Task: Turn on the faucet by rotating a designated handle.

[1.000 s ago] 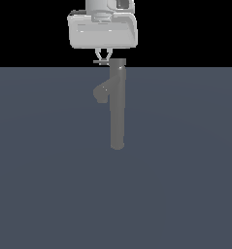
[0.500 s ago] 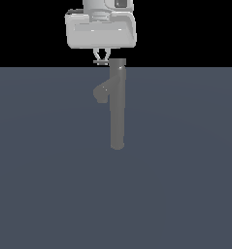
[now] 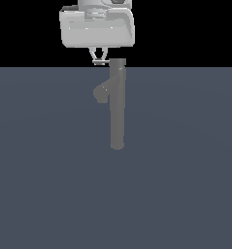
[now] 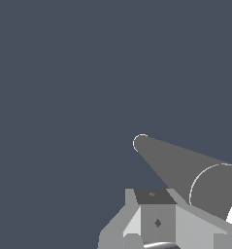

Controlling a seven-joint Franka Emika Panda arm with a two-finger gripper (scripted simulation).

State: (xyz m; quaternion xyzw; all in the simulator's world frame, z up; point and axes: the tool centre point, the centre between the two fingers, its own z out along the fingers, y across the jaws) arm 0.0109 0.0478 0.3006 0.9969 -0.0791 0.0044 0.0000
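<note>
Flat slate-blue ground point(image 3: 185, 185) fills the lower part of the exterior view, with plain black above it. Standing on that ground, near the middle of the view, is the faucet point(image 3: 117, 112), a tall, slim grey column rising upright to a flat cap at about the line where the ground meets the black. A short, thick spout stub point(image 3: 101, 93) angles off its upper part toward the exterior view's left.

From the cap a thin grey rod, the handle point(image 3: 100, 62), appears to stick out sideways toward the exterior view's left, but it is so small and so close to the tool's tips that I cannot separate it cleanly from them.

Just above, the gripper point(image 3: 98, 56) hangs from the broad pale-grey hand of the arm point(image 3: 97, 28), whose body spans wider than the faucet. Its two thin fingers slope inward to a narrow gap right at the handle's level, just beside the cap on the exterior view's left. Whether they actually pinch the rod or merely sit around it I cannot tell.

In the wrist view the faucet point(image 4: 185, 168) shows as a long grey cone tapering away to its small round foot on the ground, its cap edge large and near. The gripper's grey blocky finger parts point(image 4: 156, 221) sit close beside that cap.
</note>
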